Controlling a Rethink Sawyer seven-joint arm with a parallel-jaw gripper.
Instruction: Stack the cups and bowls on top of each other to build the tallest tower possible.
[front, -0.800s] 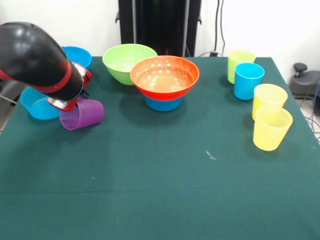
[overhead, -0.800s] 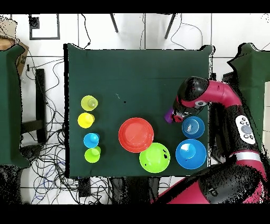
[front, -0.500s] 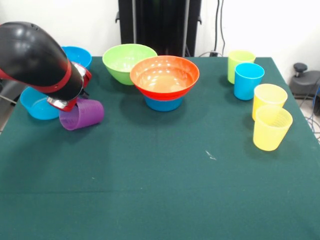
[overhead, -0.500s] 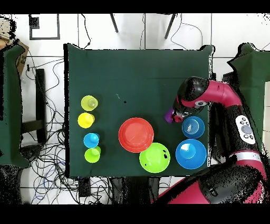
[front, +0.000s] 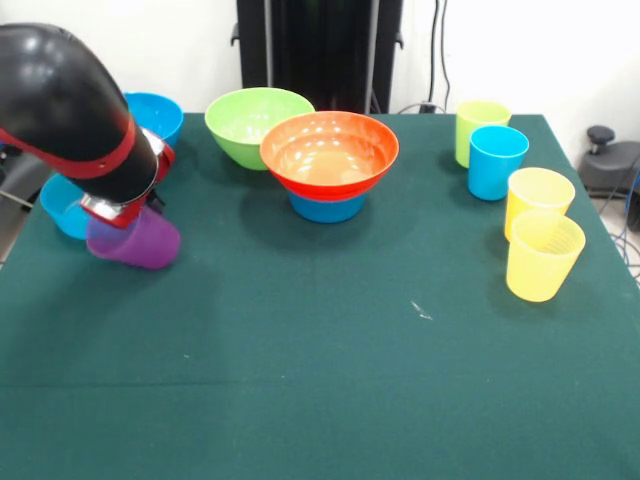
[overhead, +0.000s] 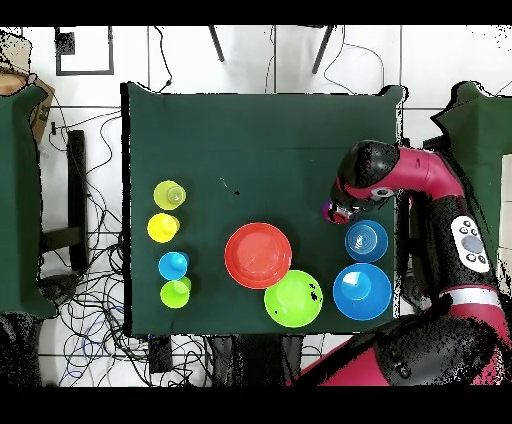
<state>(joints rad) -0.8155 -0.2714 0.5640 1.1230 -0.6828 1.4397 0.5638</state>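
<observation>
The purple cup (front: 137, 241) hangs tilted under the arm's wrist at the left of the table, and my gripper (front: 118, 226) is shut on it. From above, only a sliver of the purple cup (overhead: 326, 211) shows beside the gripper (overhead: 333, 211). The wide orange bowl (front: 329, 150) sits on a small blue bowl (front: 328, 208) at the middle back. A lime green bowl (front: 255, 118) stands behind it. Another small blue bowl (front: 60, 205) is partly hidden by the arm, and a large blue bowl (front: 157, 110) is further back.
At the right stand a lime green cup (front: 478, 125), a blue cup (front: 496, 162) and two yellow cups (front: 538, 198) (front: 543, 256) in a row near the table's edge. The arm (front: 65, 105) looms over the table's left side.
The arm has moved left and toward the front, taking the purple cup with it. The cup lay on its side before and now hangs tilted under the wrist.
</observation>
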